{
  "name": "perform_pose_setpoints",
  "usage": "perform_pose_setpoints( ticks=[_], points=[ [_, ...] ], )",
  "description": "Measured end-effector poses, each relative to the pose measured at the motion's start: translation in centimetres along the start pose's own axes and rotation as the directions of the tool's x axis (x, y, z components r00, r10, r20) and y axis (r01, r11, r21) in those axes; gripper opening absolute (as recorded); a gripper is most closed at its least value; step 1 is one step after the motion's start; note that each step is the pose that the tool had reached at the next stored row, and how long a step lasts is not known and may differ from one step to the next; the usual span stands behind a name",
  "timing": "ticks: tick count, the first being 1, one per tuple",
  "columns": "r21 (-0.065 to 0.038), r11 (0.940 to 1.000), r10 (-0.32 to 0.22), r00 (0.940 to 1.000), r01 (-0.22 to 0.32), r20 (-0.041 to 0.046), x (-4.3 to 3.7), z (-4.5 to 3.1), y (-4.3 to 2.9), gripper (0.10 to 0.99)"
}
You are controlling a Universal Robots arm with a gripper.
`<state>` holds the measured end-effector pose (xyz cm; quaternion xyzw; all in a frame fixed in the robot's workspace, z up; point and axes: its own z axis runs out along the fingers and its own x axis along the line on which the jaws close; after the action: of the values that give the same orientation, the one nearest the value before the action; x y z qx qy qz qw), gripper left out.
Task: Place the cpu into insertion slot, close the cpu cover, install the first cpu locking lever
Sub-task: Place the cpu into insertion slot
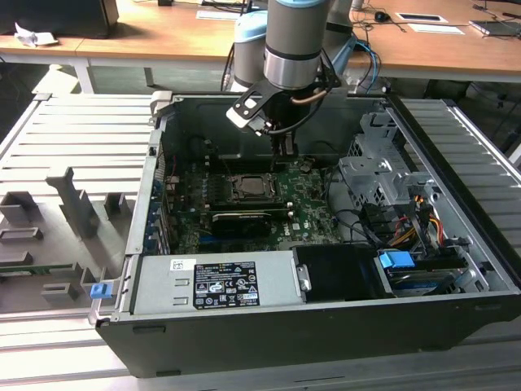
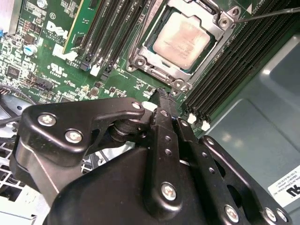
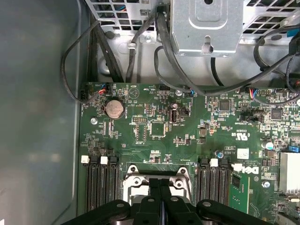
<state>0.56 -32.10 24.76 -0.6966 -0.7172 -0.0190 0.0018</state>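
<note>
The cpu, a dull silver square, lies flat in its socket on the green motherboard. The grey cpu cover lies down around it, with the chip showing through its window. A thin metal locking lever runs away from one socket corner. My gripper is shut with nothing between its black fingers, its tip just beside the socket's edge. In the exterior view the gripper hangs just behind the cpu. In the first wrist view the gripper covers part of the socket's metal frame.
The motherboard sits deep in an open black computer case. Memory slots flank the socket on both sides. Black cables and a grey drive cage stand at the exterior view's right. A power supply lies along the front.
</note>
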Motion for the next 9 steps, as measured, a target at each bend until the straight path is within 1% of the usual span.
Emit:
perform_pose_setpoints(
  ticks=[4, 9],
  points=[
    [0.0, 1.0, 0.0, 1.0, 0.0, 0.0, 0.01, -0.01, -0.26, 0.106],
    [0.0, 1.0, 0.0, 1.0, 0.0, -0.0001, 0.01, 0.07, -0.32, 0.106]
  ],
)
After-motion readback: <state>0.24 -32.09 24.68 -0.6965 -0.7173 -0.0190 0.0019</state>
